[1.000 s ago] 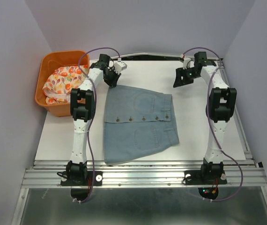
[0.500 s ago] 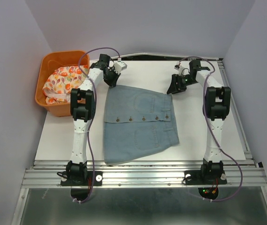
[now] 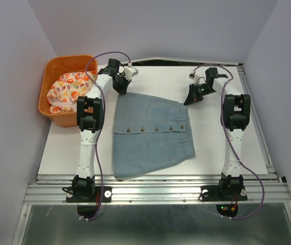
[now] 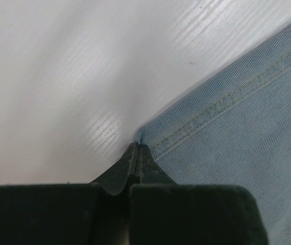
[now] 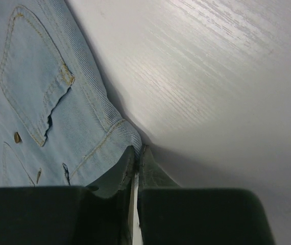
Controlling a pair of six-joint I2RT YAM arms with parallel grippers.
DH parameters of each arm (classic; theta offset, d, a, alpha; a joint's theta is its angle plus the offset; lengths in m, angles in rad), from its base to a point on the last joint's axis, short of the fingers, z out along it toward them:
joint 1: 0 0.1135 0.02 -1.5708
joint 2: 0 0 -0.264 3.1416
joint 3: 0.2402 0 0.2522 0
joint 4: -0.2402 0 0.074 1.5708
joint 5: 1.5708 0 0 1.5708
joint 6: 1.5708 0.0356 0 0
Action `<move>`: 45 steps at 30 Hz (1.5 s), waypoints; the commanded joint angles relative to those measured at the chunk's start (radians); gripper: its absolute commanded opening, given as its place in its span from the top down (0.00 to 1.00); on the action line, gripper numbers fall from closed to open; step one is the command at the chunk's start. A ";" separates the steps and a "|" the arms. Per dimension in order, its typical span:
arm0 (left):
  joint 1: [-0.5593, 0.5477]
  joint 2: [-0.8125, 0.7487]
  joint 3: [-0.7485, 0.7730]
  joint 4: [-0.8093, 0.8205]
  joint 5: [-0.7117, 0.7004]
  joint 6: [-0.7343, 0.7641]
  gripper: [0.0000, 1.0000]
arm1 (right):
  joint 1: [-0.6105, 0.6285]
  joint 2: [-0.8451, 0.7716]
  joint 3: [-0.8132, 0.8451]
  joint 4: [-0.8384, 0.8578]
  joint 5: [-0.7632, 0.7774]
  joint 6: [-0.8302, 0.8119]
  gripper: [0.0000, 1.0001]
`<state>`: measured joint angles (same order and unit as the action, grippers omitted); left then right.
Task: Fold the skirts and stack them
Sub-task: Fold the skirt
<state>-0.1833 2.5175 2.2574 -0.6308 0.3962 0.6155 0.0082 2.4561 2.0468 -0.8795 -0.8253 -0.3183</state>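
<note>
At the upper left of the overhead view, the floral skirt [image 3: 68,88] is lying bunched inside the orange basket [image 3: 58,59], not yet touched. Just right of it, the left end effector [image 3: 121,88] is staying where it was a second ago, its fingers pressed fully together on the upper left corner of the denim skirt [image 3: 150,135], as the left wrist view [image 4: 136,152] is showing. The denim skirt is lying flat in the middle of the counter [image 3: 64,148], its button row running across.

At the upper right, the right end effector [image 3: 191,98] is arriving. Over the last second it has been swinging leftward and down onto the skirt's upper right corner. Its fingers are narrowed to a sliver there [image 5: 136,153], apparently pinching the hem. With both upper corners seemingly being held, the first fold is looking ready to begin.
</note>
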 commanded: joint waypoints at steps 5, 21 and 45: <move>0.025 -0.068 0.105 0.023 -0.036 -0.028 1.00 | 0.009 -0.055 0.073 0.053 0.086 0.019 1.00; 0.045 -0.327 -0.004 0.275 0.012 -0.060 1.00 | -0.010 -0.279 0.052 0.174 0.180 -0.025 0.99; -0.065 -1.255 -1.367 0.287 0.118 0.329 1.00 | 0.082 -0.933 -0.974 0.329 0.195 -0.392 0.99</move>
<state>-0.2234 1.3415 1.0130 -0.3542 0.5415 0.8780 0.0586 1.6100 1.2247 -0.6563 -0.6983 -0.6411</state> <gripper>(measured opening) 0.019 0.044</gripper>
